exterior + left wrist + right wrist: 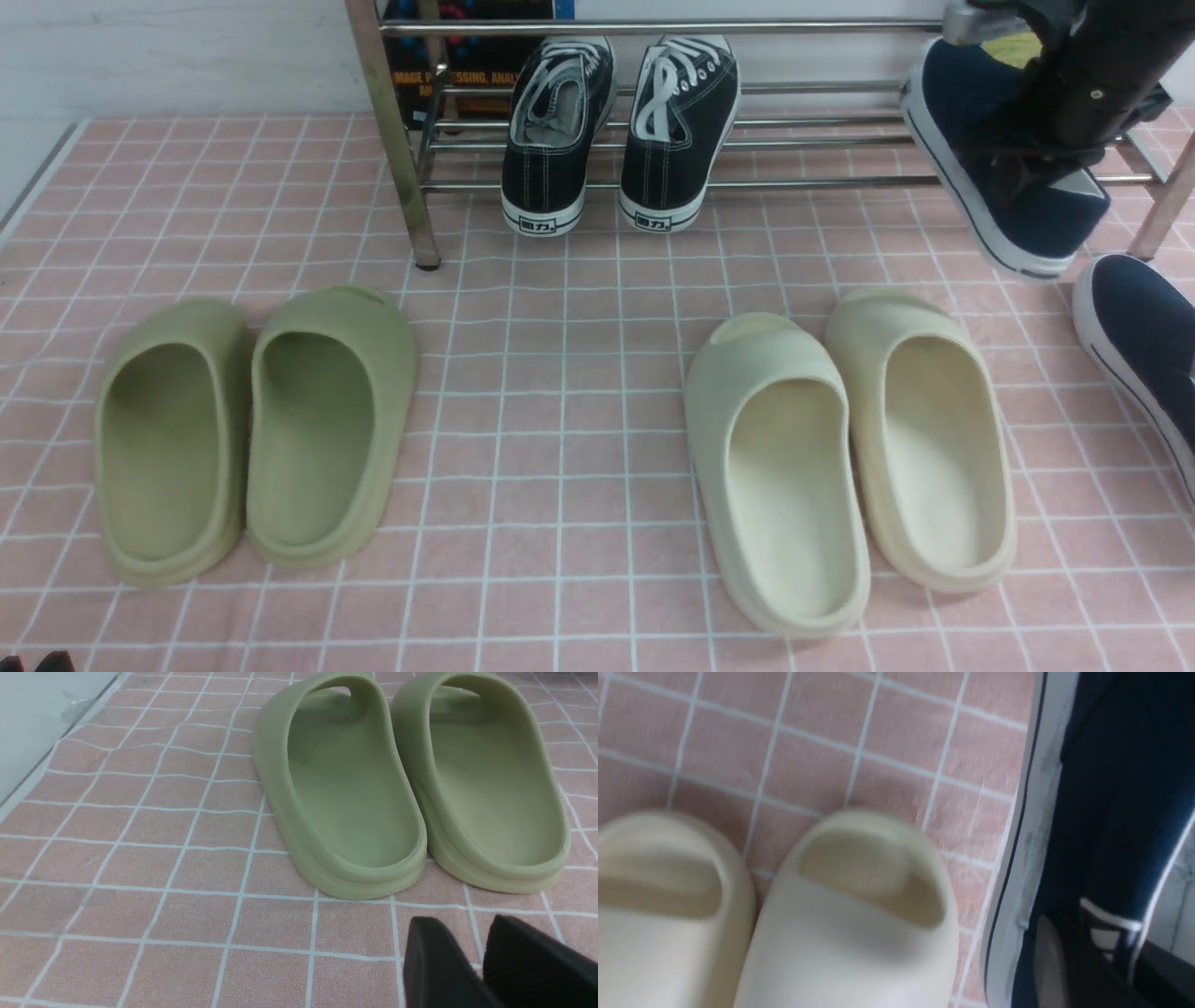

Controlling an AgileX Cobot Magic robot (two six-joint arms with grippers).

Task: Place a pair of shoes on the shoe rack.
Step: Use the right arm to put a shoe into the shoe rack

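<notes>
One navy shoe (pixel 962 112) is held off the floor by the right claw (pixel 1032 159), which is clamped on its collar. It is tilted in front of the right end of the rack (pixel 653 28). The other navy shoe (pixel 1144 345) is seen on the floor just below it, beside the cream slides (pixel 840 457). The left claw (pixel 469 938) is seen low near the green slides (pixel 406 788), with nothing in it. Whether it is closed cannot be told.

Front view overlooks all; close wrist views share its green slides (pixel 327 429), cream slides (pixel 775 467).
</notes>
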